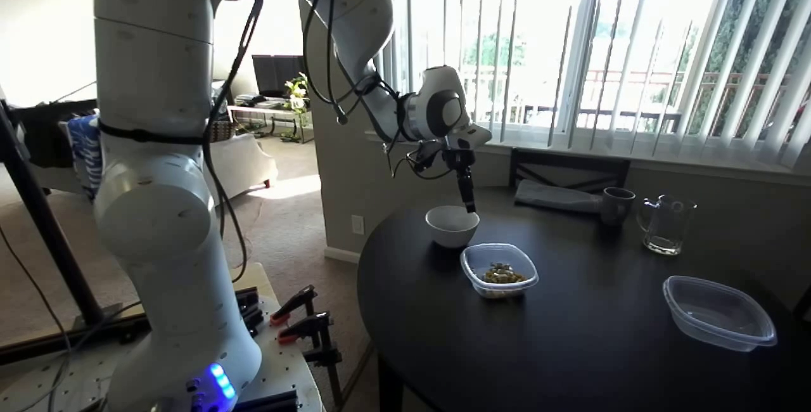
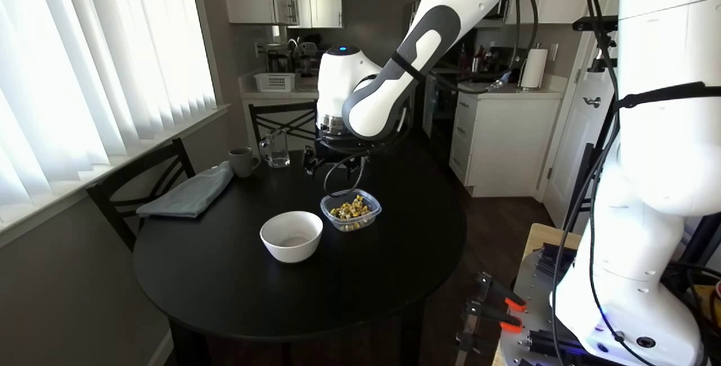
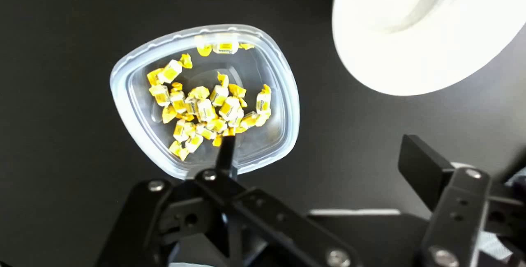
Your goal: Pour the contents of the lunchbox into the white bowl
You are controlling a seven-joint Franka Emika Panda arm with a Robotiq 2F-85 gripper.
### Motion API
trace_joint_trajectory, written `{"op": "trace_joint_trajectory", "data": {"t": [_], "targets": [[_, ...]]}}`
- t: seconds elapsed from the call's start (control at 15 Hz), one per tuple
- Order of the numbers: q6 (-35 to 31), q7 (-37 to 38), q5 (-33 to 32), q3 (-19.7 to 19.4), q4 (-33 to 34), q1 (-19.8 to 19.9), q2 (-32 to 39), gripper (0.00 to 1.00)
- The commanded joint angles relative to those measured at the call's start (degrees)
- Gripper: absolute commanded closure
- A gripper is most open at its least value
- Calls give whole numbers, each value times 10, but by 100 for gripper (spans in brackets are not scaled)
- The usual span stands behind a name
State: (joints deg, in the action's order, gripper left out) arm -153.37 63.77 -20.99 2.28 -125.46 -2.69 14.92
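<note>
Both exterior views show us the dark round table [image 1: 557,348], and above it hangs the black gripper [image 3: 319,139], whose two fingers, as we notice in the wrist view, stand wide apart with table top seen in between, while one of them hides for us a part of the lunchbox [image 3: 291,107]. On this table the lunchbox stands upright, near the gripper, and we find just beside it, with a gap, the white bowl [image 2: 290,253], also upright; the smallest are the contents [image 3: 205,110], yellow-and-white wrapped pieces, which we see lying inside the lunchbox
</note>
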Motion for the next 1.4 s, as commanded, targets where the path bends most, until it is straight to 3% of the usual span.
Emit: {"op": "trace_joint_trajectory", "data": {"t": [0.0, 0.27, 0.6, 0.8, 1.2, 1.33], "targets": [[7, -7, 14, -35, 14, -36, 9, 0], [12, -1, 4, -43, 21, -50, 10, 0], [-60, -8, -157, -120, 66, -86, 54, 0], [-99, 9, -238, -147, 93, -80, 87, 0], [-97, -125, -159, -75, 119, -10, 159, 0], [-88, -187, -77, -71, 121, -14, 171, 0]]}}
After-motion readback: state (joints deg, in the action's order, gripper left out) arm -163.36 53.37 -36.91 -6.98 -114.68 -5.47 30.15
